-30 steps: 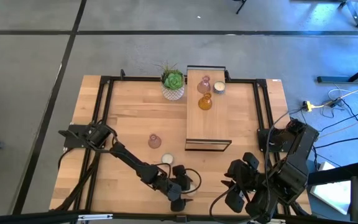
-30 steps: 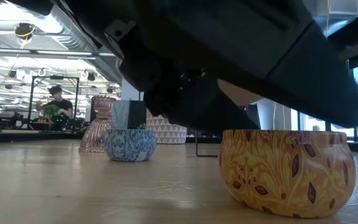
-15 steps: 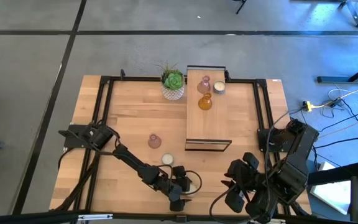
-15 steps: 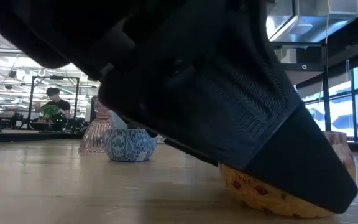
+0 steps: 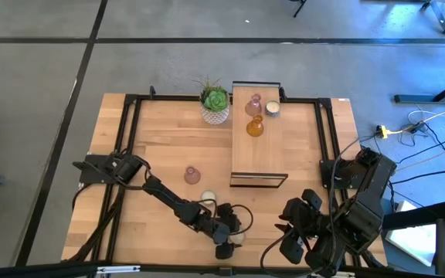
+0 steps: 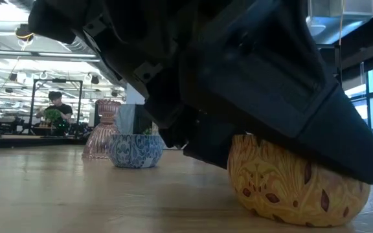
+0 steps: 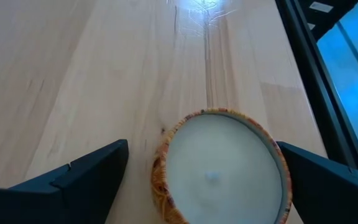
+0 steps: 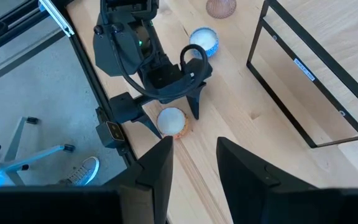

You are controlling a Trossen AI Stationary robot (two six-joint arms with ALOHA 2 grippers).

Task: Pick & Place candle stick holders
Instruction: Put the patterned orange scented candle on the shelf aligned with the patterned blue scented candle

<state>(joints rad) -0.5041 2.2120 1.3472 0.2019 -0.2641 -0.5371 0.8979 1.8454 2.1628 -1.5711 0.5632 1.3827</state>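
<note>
Left wrist view gives you the round cream-white candle holder with the yellow-and-orange patterned wall sitting on the light wooden table, near its front edge, directly between the two dark fingers of the left gripper. You can see those jaws spread wide to either side of it, with a gap only on the left side, so nothing is grasped. In the low view the same holder rests on the tabletop with the dark gripper body low over it. Just behind it stands the round blue-patterned holder, and farther back the pink ribbed glass holder. In the high view another pink glass holder, an amber glass holder and a cream-white round one stand on the long wooden black-framed stand. Your right gripper waits near the table's front right corner, fingers partly apart, holding nothing.
</note>
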